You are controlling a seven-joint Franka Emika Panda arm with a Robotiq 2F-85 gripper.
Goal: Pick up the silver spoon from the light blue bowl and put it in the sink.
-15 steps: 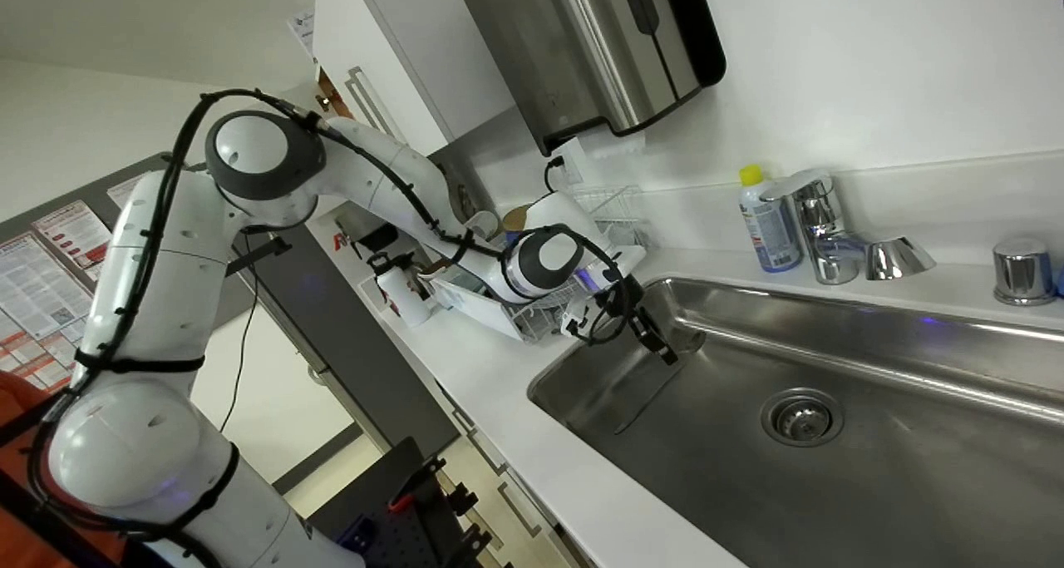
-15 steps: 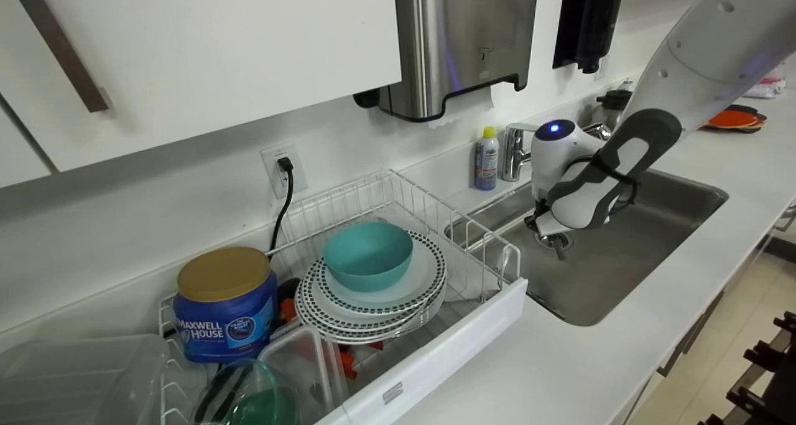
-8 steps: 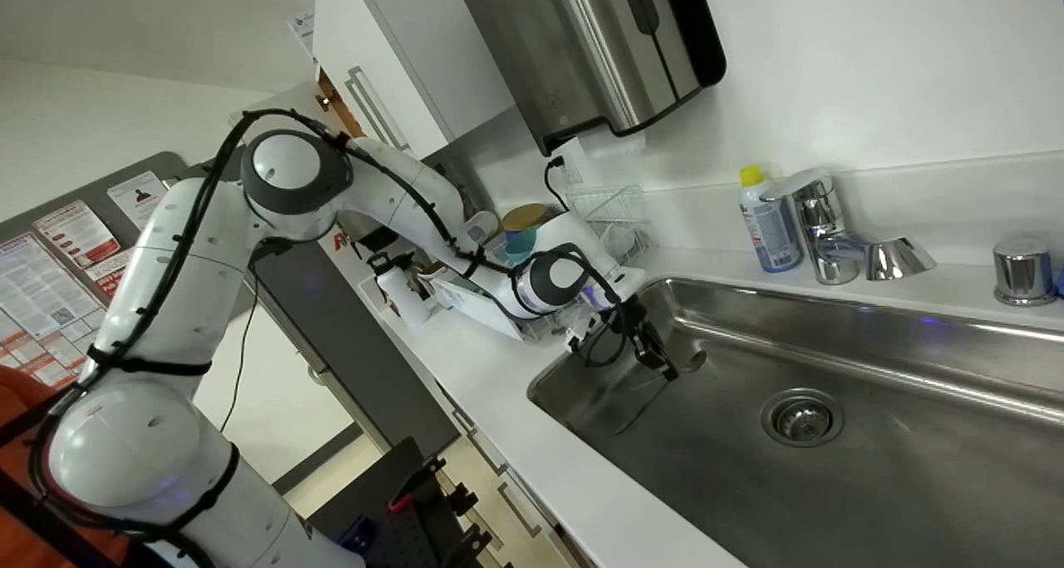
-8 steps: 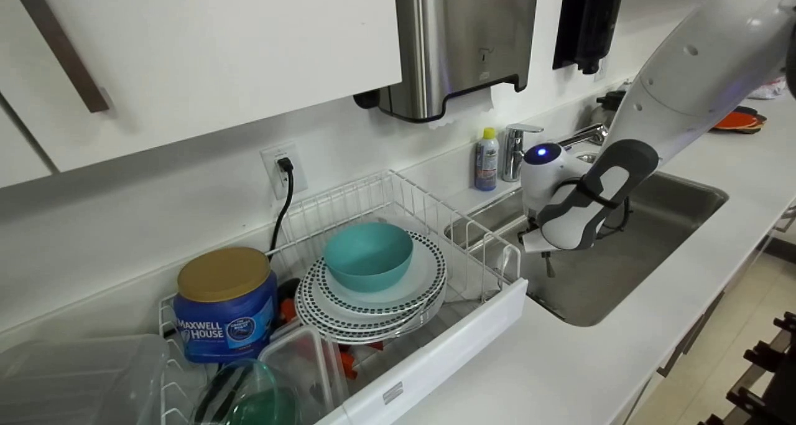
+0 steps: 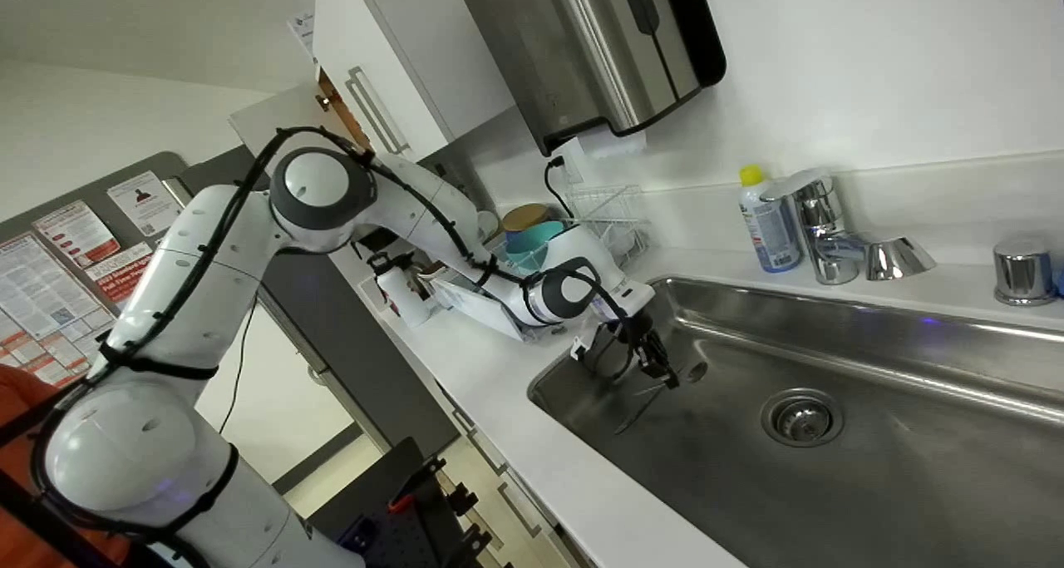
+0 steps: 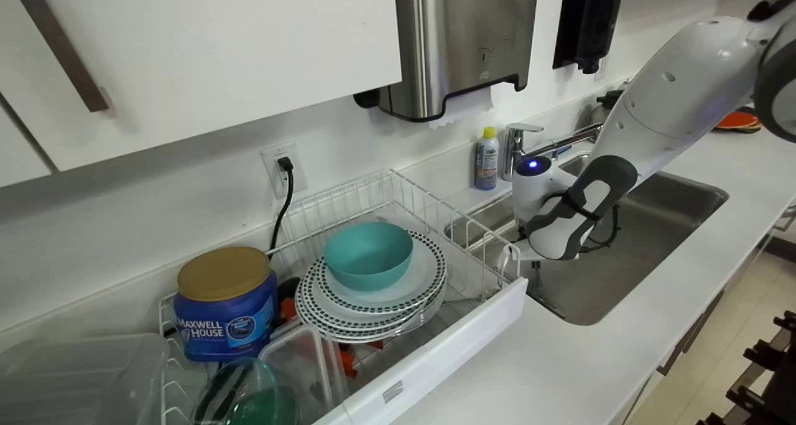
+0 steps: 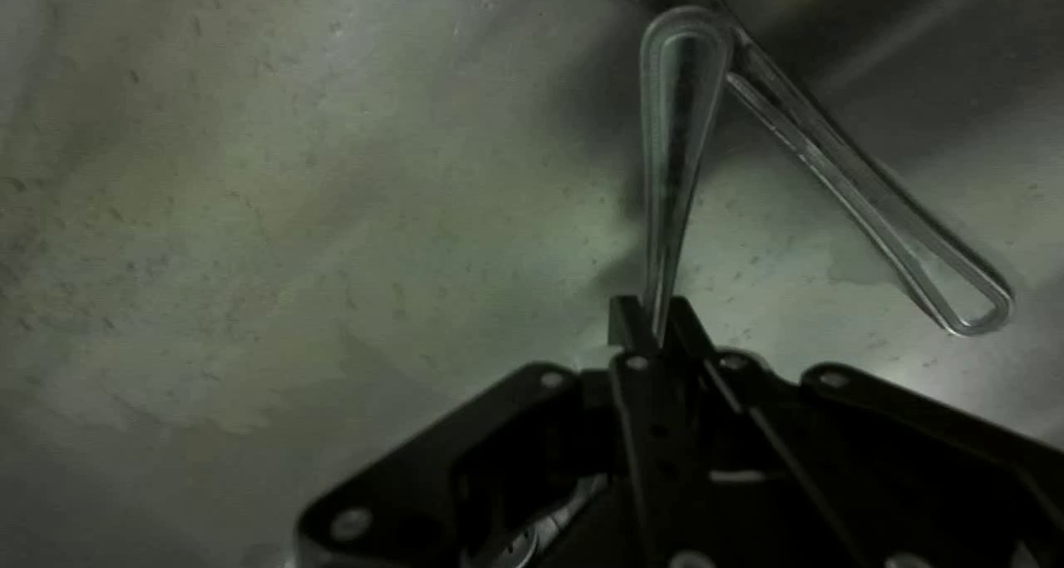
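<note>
White arm (image 5: 133, 443) is hanging over the sink (image 5: 881, 485) and getting cut off in both exterior views; dish rack (image 6: 438, 359) is sitting on the white surface (image 6: 497, 363) beside the sink, running out of frame; posted sheets (image 5: 75, 235) are showing print too small to read; plates (image 6: 429, 269) are stacking up in the rack; blue tub (image 6: 227, 331) near them is reading "MAXWELL HOUSE"; light blue bowl (image 6: 368, 263) is resting on the plates, well apart from the gripper (image 7: 655, 323); spray can (image 5: 771, 227) is standing just beside the faucet (image 5: 819, 227), its label blurring; gripper is pinching the silver spoon (image 7: 669, 169) by the handle, narrow on it, down inside the sink; handle end is sticking out past the gripper, overlapping in the wrist view a second metal utensil (image 7: 848, 177) lying on the sink floor; cannot tell if they are touching; spoon's head is showing just past the fingertips in the first exterior view; in an exterior view the wrist (image 6: 550, 241) is covering most of the gripper.
</note>
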